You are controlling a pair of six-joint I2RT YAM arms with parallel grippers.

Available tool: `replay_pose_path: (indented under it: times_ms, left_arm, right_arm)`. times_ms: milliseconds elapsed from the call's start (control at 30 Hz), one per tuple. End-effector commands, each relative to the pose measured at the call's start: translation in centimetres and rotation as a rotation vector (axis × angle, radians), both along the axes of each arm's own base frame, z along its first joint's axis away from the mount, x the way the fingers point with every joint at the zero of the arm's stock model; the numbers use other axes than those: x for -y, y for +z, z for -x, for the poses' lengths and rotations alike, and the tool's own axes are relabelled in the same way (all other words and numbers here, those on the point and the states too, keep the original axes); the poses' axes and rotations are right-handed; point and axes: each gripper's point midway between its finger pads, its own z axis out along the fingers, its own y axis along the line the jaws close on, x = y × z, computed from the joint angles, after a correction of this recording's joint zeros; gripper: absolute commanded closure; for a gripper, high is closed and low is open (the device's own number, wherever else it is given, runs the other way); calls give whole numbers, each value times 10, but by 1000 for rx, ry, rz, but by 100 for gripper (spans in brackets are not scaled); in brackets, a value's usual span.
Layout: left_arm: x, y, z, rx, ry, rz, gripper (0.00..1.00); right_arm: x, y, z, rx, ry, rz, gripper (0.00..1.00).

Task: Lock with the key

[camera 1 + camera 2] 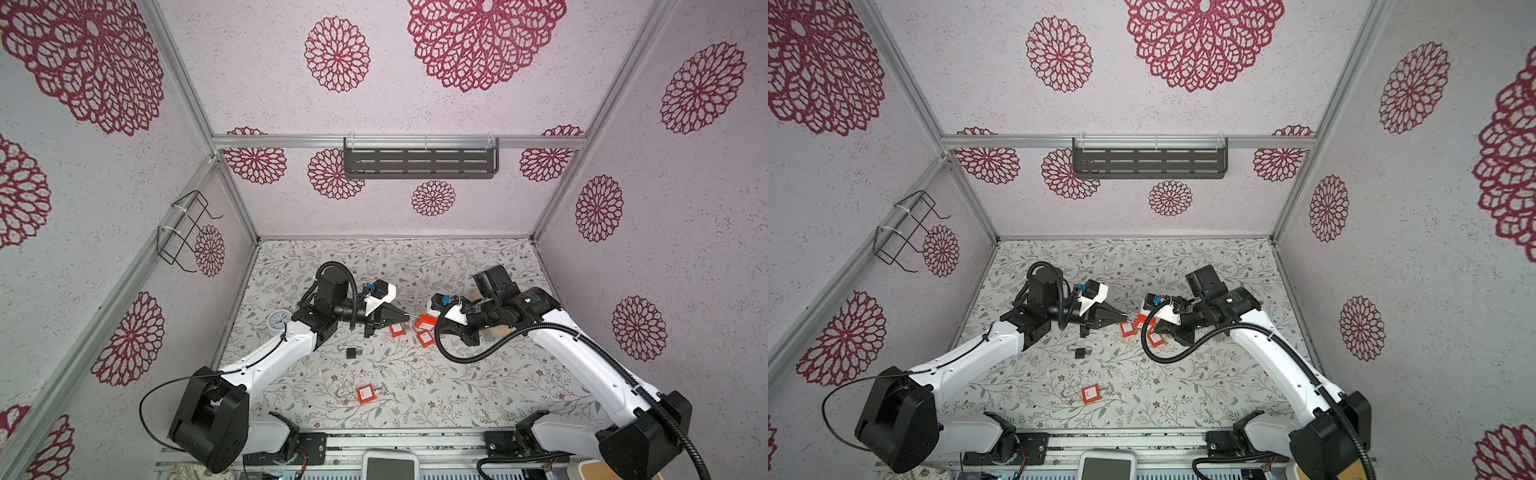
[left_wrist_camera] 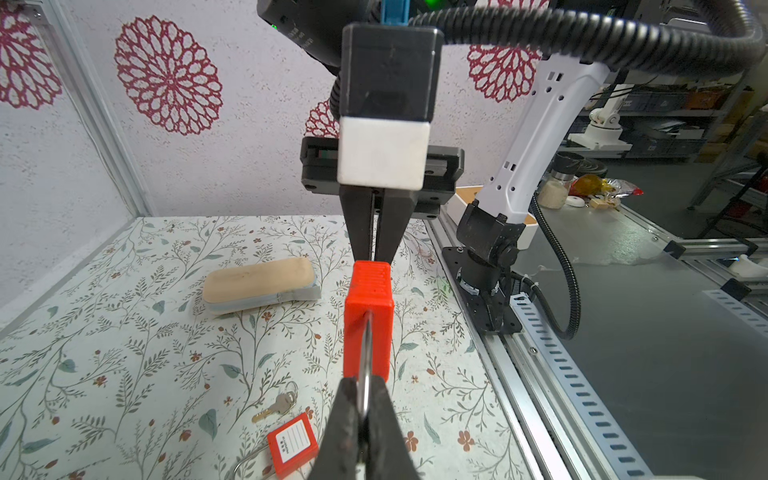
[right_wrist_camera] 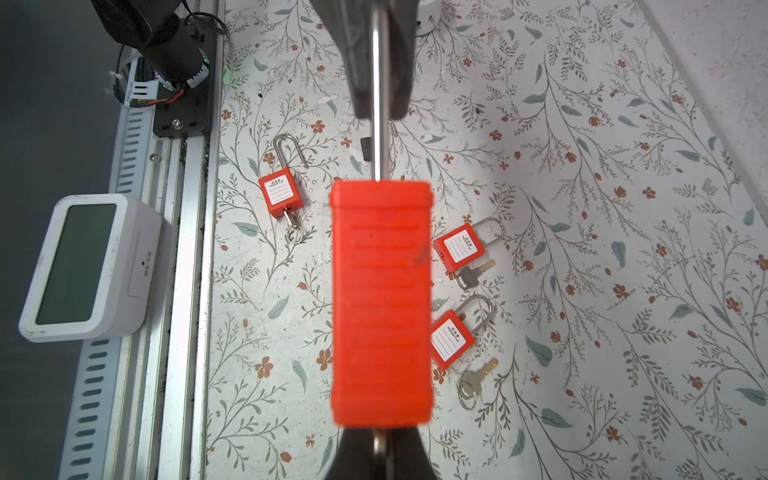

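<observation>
The left gripper (image 2: 361,388) pinches the shackle (image 2: 365,353) of the lock (image 2: 368,316). The right gripper (image 3: 380,435) clamps the key (image 3: 377,444) in its base. The locking turn looks not yet done.

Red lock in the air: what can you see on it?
The red lock has a ribbed, plastic-looking body and silver metal shackle. It is held sideways above the flowery table. The left gripper has its jaws shut on the shackle; the right gripper pinches what looks like a key at the other end.
</observation>
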Motion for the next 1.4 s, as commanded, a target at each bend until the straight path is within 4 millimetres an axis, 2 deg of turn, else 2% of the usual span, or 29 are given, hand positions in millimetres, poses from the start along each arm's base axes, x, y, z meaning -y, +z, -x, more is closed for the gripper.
replay_pose_path:
  times_ms: [0, 367, 500, 667, 1000, 1133, 1267, 1367]
  left_arm:
    - [-12, 13, -1, 57, 17, 15, 100]
    - [-16, 12, 0, 118, 33, -9, 100]
    - [-18, 14, 1, 152, 41, -14, 100]
    - [-18, 9, 2, 162, 24, -45, 100]
    - [-17, 6, -3, 100, 4, -52, 100]
    - [-15, 2, -2, 70, -13, -59, 100]
    - [-15, 2, -2, 58, -18, -58, 100]
    - [-14, 3, -2, 52, -25, -54, 100]
  right_arm:
    - [6, 5, 6, -19, -29, -12, 100]
    - [0, 1, 14, -115, -2, -35, 100]
    - [-2, -5, 16, -163, -1, -27, 100]
    - [-3, -9, 17, -198, -1, -23, 100]
    - [-3, -7, 8, -172, -31, -19, 100]
    - [-2, -4, 2, -119, -48, -20, 82]
    - [-1, 3, 2, -82, -50, -36, 59]
    - [1, 5, 5, -75, -62, -41, 50]
